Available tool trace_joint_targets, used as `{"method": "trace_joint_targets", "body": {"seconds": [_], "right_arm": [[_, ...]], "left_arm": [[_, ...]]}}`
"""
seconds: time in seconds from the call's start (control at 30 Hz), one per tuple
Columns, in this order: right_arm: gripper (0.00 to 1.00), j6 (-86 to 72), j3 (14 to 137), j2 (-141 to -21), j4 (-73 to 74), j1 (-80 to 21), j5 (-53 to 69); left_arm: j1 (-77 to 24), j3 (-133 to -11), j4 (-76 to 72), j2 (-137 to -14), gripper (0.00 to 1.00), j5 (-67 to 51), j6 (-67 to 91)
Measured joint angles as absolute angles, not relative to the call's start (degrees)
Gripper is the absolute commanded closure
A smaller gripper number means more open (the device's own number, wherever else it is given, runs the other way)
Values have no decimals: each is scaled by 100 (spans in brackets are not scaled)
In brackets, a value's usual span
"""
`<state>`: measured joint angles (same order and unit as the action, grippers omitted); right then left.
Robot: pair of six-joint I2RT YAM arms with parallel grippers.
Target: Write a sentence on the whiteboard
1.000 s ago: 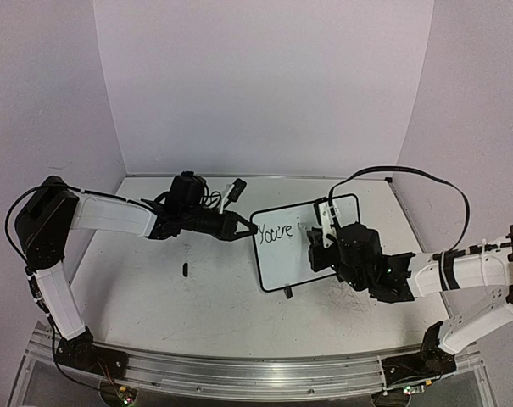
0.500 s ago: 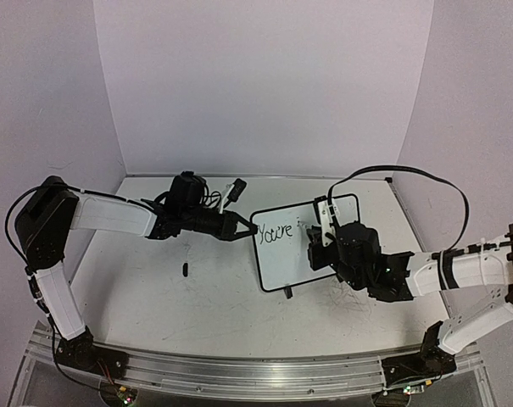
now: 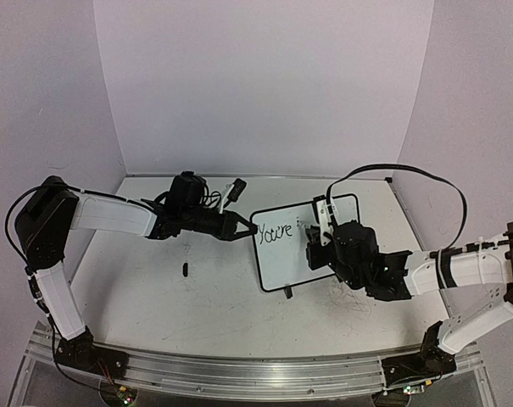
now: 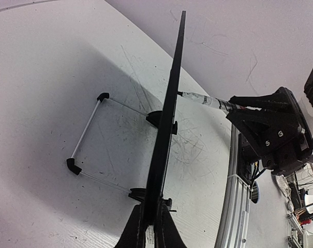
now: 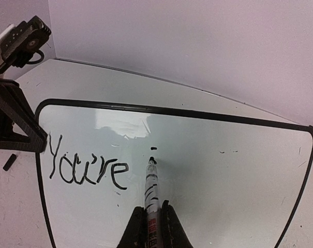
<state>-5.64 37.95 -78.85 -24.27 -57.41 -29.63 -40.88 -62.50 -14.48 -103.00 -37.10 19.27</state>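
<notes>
White whiteboard [image 3: 277, 257], black frame: stands tilted on right half of surface [image 3: 154, 297], toward far edge; right part hidden behind right hand [image 3: 314, 246]. Right hand clamped on marker [image 5: 151, 183]; red label illegible, tip contact unclear. Left hand [image 4: 152, 219] pinches board's left edge. Since a second ago: right hand crept slightly left, board unmoved. Writing: "You're", plus small dot. Small black item [image 3: 185, 270] on surface, unidentifiable.

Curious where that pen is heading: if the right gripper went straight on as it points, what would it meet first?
The whiteboard, just right of "You're". The marker in the right gripper seems almost touching it.
</notes>
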Motion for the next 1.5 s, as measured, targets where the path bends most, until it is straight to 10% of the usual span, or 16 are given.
{"method": "trace_joint_targets", "body": {"seconds": [1.5], "right_arm": [[100, -1369, 3750, -7812, -1843, -5861, -2780]], "left_arm": [[-4093, -6250, -1444, -10300, 100, -3697, 1925]]}}
